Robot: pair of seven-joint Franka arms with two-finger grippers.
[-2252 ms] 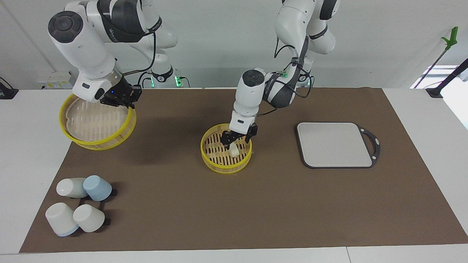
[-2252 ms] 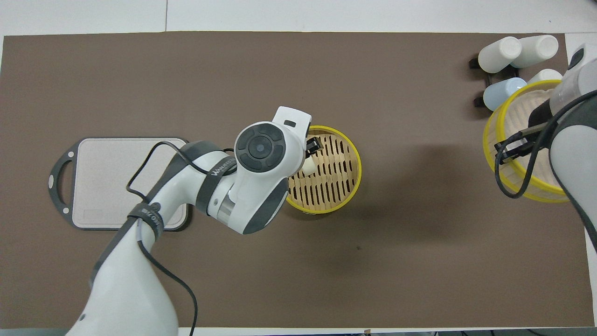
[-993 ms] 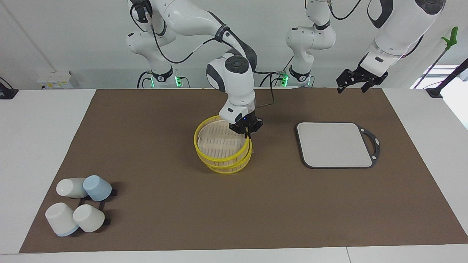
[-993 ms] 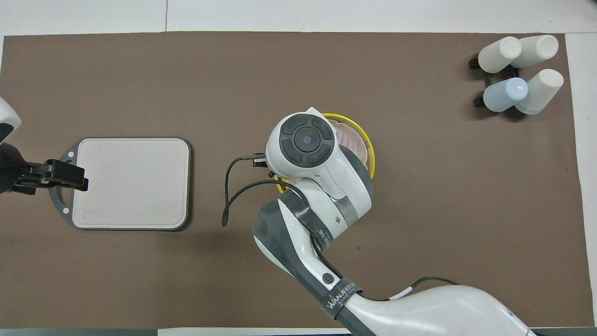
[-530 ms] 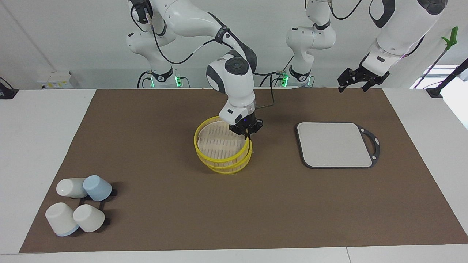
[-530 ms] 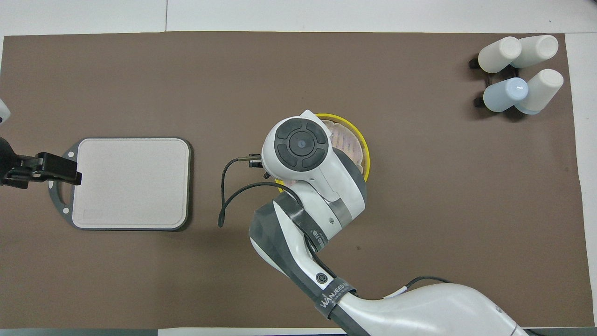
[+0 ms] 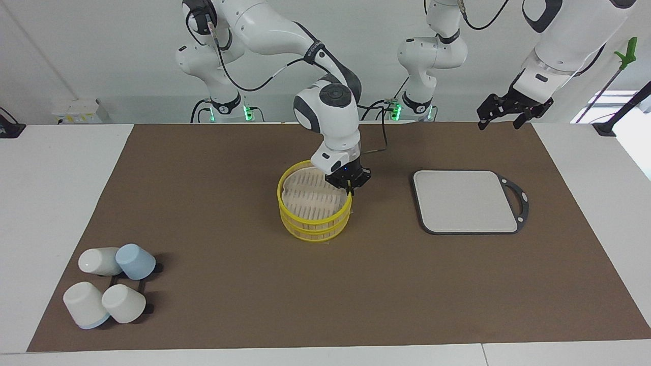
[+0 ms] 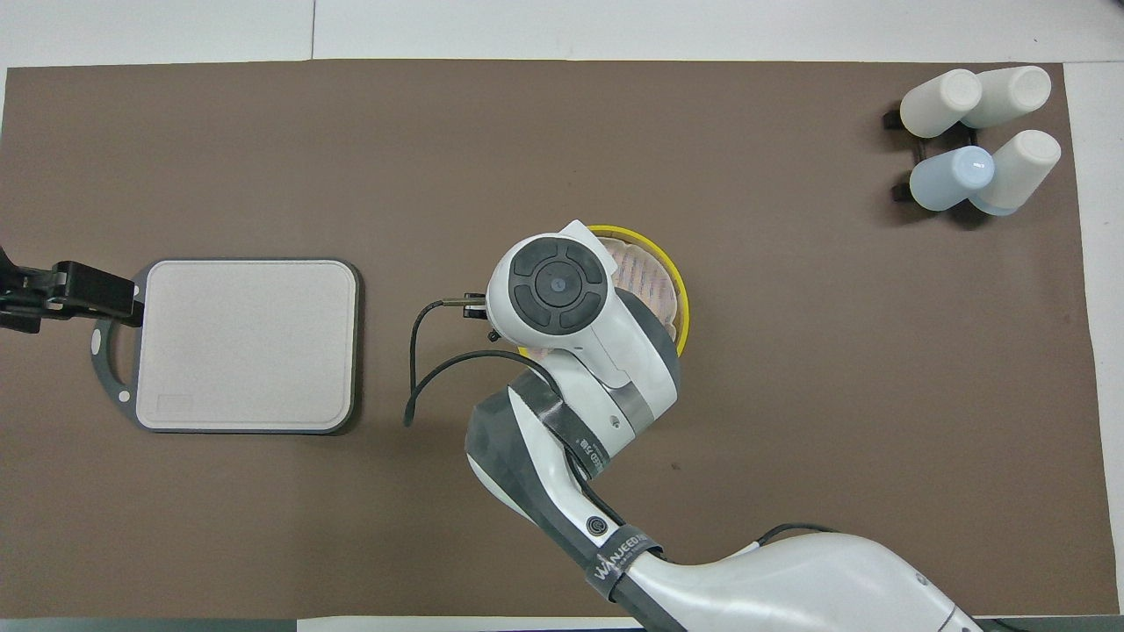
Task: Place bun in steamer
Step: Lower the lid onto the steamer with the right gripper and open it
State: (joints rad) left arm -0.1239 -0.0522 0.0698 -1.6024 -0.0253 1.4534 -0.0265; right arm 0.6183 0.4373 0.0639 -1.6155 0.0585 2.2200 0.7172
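Facing view shows the right claw pinching the steamer rim mid-tabletop; the bun is hidden. Likely soft and light, it wants a gentle side pinch. The left claw hangs spread over the tabletop's robot-side edge.

White glossy arm casings, grey joint bands, black cables, green base lights

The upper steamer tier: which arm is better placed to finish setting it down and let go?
Right. The right gripper pinches the rim of the upper tier, which sits on the lower tier. The left gripper waits in the air near the grey board.
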